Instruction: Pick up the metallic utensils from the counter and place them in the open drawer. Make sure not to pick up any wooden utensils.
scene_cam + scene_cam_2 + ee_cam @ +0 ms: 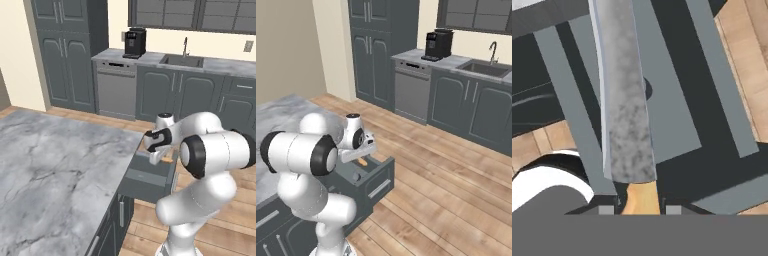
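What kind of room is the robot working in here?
A rendered home kitchen, most likely: a sink with a tap is set in the far worktop, a coffee machine stands beside it, and a dishwasher sits among the dark grey cabinets.

base views: behind arm, left/right, share open drawer [147, 181] | hand view: close above drawer

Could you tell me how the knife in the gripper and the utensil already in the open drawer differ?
The knife is held in the gripper above the open drawer; the round-headed utensil lies on the drawer floor. The knife has an orange handle and a long grey blade; the other reads as a small dark round shape. Both are at the drawer.
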Motion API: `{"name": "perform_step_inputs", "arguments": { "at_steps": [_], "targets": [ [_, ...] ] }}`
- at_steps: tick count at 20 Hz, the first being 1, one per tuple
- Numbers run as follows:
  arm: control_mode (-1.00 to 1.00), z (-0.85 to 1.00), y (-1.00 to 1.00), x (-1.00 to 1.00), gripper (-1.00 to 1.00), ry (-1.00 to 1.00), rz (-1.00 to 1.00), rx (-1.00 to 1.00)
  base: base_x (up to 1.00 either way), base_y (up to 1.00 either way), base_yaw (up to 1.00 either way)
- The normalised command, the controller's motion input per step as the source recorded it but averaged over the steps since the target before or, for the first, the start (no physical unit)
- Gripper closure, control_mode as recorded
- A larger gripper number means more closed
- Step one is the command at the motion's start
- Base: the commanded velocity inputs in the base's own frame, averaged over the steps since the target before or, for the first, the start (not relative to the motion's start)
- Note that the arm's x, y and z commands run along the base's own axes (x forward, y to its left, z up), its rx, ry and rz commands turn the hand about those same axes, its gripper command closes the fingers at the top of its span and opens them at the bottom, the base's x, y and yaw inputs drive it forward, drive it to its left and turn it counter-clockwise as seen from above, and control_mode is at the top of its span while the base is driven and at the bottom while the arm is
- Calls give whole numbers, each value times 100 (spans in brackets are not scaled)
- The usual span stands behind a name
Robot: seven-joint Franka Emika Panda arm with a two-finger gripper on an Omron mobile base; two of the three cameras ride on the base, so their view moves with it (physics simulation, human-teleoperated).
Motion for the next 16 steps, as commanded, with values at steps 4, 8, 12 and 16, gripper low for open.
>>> {"name": "perform_step_inputs", "arguments": {
  "at_steps": [4, 8, 12, 16],
  "targets": [
    [-100, -48, 0, 12, 100, 0, 21, 0, 0, 0, 0],
    [-100, -36, 0, 17, 100, 0, 10, 0, 0, 0, 0],
    [-100, -42, -18, 10, 100, 0, 1, 0, 0, 0, 0],
    [-100, -51, -23, 0, 100, 0, 0, 0, 0, 0, 0]
  ]
}}
